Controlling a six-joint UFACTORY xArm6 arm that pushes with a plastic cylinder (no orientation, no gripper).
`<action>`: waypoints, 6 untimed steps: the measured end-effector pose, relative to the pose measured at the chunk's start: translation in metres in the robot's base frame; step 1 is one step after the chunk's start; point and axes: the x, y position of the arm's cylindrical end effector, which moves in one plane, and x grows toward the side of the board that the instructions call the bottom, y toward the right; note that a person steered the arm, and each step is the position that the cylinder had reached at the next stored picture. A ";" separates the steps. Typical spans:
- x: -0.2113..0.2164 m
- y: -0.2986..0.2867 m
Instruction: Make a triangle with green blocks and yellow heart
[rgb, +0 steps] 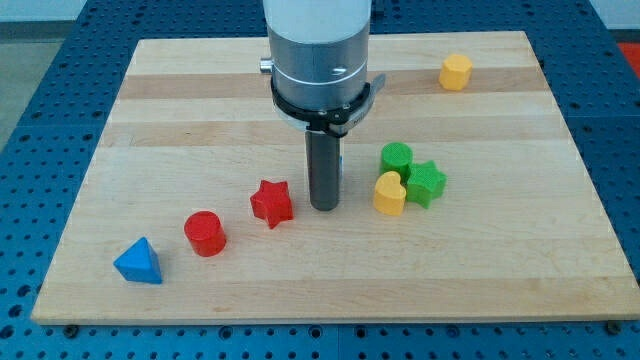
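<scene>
Blue triangular block (138, 262) sits nearest the camera, at roughly 8 o'clock on the wooden board (300, 290). Task cluster lies right of centre: yellow heart (389, 193) touching a green star-like block (427, 183) at its 2 o'clock, and a green round block (396, 158) at its 12 o'clock. I have no gripper, only the rod; my tip (324, 206) rests at the heart's 9 o'clock, about a heart's width from it, holding nothing. Red star (271, 203) at the tip's 9 o'clock, red cylinder (205, 233) beyond. Yellow hexagonal block (456, 72) far off, 1 o'clock.
</scene>
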 end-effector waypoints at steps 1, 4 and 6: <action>-0.012 0.000; 0.072 0.075; 0.069 0.090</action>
